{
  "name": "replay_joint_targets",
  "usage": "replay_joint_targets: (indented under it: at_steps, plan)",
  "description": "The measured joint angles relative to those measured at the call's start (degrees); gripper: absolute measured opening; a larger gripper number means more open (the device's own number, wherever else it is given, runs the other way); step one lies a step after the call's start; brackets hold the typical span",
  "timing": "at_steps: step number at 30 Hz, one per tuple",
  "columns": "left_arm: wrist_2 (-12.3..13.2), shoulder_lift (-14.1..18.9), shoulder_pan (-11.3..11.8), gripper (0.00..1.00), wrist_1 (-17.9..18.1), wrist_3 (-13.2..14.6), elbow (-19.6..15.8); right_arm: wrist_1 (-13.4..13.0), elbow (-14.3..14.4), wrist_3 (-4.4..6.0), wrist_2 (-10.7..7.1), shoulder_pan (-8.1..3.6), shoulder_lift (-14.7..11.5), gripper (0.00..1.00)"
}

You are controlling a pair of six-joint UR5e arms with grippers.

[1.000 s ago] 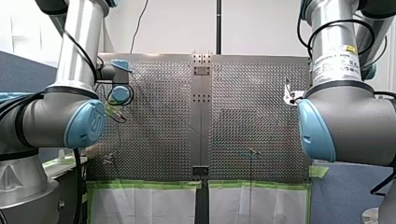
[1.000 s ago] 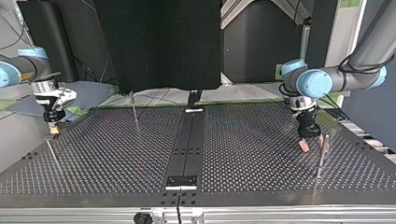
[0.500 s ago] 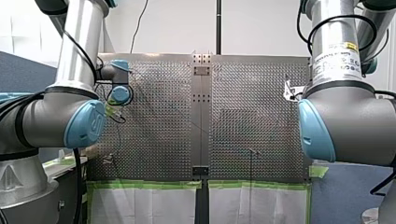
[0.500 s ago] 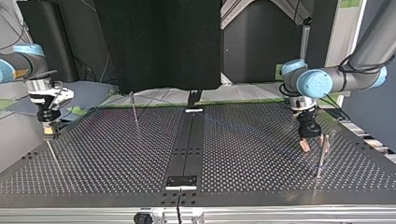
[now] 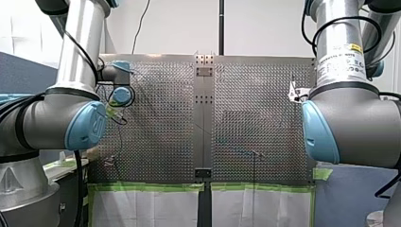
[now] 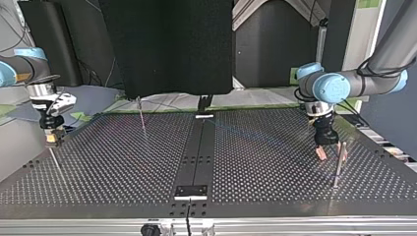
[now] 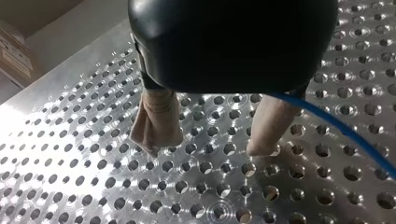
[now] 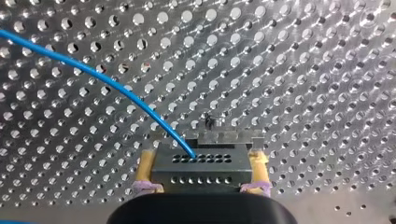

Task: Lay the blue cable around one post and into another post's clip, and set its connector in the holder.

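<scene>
In the right wrist view my right gripper (image 8: 201,184), with yellow pads, is shut on the black connector (image 8: 201,163). The blue cable (image 8: 107,81) runs from the connector away across the perforated plate. A small metal holder (image 8: 226,138) sits just ahead of the connector. In the top view my right gripper (image 6: 51,139) hangs at the left edge, above a thin post (image 6: 54,160). My left gripper (image 7: 210,144) is open, its beige pads (image 7: 156,121) just above the plate. The cable (image 7: 345,133) passes beside one pad, outside the gap. In the top view my left gripper (image 6: 328,150) stands next to a post (image 6: 338,164).
A third thin post (image 6: 142,115) stands toward the far side, left of the dark centre rail (image 6: 199,147). A black plate (image 6: 192,191) lies on the rail near the table's near edge. Green tape (image 5: 146,187) lines the table's edge in the front view.
My right gripper has shifted a little toward the top view's left and higher with the connector. My left arm has not moved.
</scene>
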Motion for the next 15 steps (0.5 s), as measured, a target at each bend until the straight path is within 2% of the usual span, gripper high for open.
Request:
replay_joint_targets:
  at_steps: [4,15]
  plan:
    - [0.01,0.01,-0.01,1.00,0.00,0.00,0.00,-0.80,-0.09,0.89,-0.74,-0.09,0.02,0.00]
    - [0.01,0.00,0.02,1.00,0.00,0.00,0.00,-1.22,-0.46,2.04,-0.99,-0.72,-0.01,0.00]
